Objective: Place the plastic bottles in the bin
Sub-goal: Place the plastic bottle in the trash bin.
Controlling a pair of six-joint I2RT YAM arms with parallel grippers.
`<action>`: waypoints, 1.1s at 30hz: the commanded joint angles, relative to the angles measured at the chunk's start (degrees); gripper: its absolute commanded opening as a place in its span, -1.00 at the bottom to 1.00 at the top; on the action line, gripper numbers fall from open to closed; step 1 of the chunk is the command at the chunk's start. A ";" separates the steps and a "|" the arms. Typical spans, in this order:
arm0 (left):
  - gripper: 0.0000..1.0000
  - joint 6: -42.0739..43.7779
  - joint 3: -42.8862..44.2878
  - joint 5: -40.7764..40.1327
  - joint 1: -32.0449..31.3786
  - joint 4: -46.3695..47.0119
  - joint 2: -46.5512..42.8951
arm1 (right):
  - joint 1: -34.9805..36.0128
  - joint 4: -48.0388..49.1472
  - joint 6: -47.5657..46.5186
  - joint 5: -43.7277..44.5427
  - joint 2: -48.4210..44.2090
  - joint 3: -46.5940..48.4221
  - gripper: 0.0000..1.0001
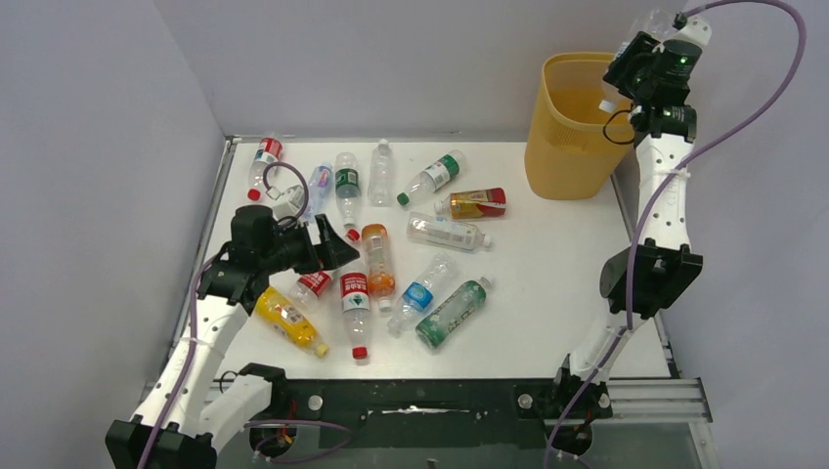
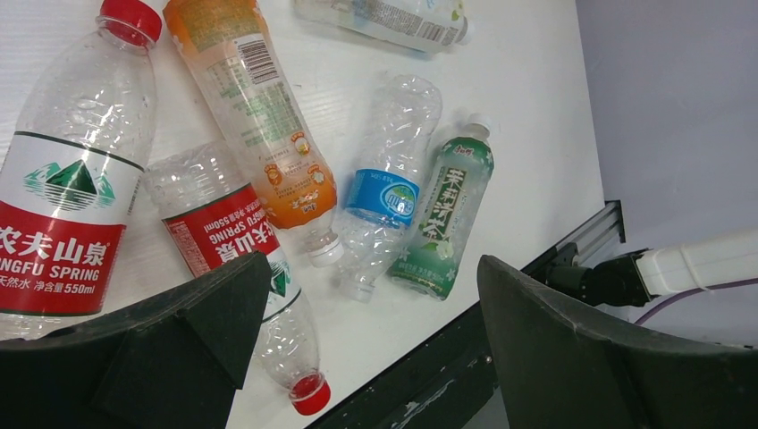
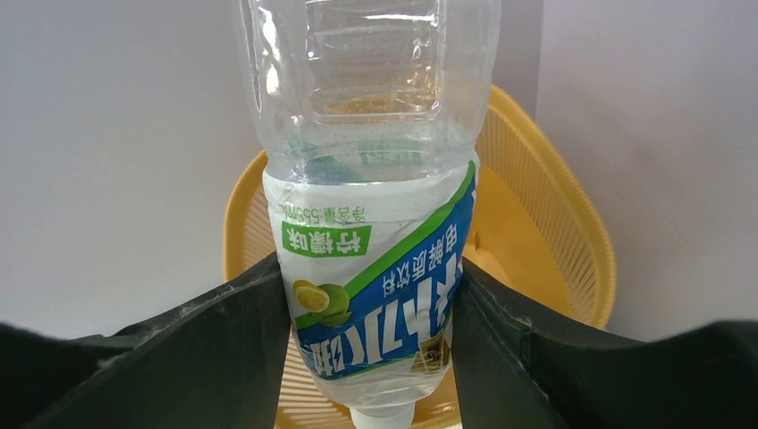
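Observation:
My right gripper (image 1: 637,66) is shut on a clear bottle with a blue-and-green label (image 3: 375,223) and holds it cap down over the open yellow-orange bin (image 1: 572,127), whose rim shows behind it (image 3: 554,223). My left gripper (image 1: 337,244) is open and empty, low over the bottles lying on the table's left half. Between its fingers lie a red-label clear bottle (image 2: 228,237), an orange bottle (image 2: 259,116), a blue-label clear bottle (image 2: 384,188) and a green bottle (image 2: 447,219). A larger red-label bottle (image 2: 71,179) lies beside its left finger.
More bottles lie at the back: a red-capped one (image 1: 264,161), a green-label one (image 1: 347,186), a clear one (image 1: 381,171), an amber one (image 1: 474,203). A yellow bottle (image 1: 288,319) lies front left. Grey walls close the left and back. A black rail (image 1: 440,401) edges the front.

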 commanded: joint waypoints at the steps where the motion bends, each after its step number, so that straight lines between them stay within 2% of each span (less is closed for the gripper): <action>1: 0.75 1.87 2.40 0.99 -0.18 0.65 -0.46 | -1.46 5.40 0.62 -3.00 2.22 5.48 0.21; 2: 0.75 2.04 2.52 1.02 -0.20 0.54 -0.49 | -1.64 5.08 0.72 -3.71 3.31 6.77 0.30; 4: 0.75 2.21 2.64 0.81 -0.19 0.30 -0.42 | -1.63 3.94 0.91 -4.51 5.58 9.77 0.73; 7: 0.74 2.39 2.91 0.36 -0.19 -0.22 -0.36 | -1.50 3.54 1.72 -5.75 7.63 10.80 0.99; 15: 0.75 2.17 3.69 0.22 -0.12 0.13 -0.28 | -0.08 0.88 1.16 -5.44 6.14 10.44 0.96; 22: 0.75 0.43 6.31 -0.17 0.30 -0.57 1.70 | 7.87 -4.39 -3.53 1.66 -2.28 5.62 0.96; 30: 0.75 -1.67 8.16 0.51 6.60 -4.73 2.35 | 18.32 -6.31 -2.99 8.20 -19.44 -18.16 0.96; 33: 0.75 -2.47 8.61 -0.92 6.82 -5.45 2.25 | 21.60 -7.88 -1.82 9.08 -24.37 -25.62 0.96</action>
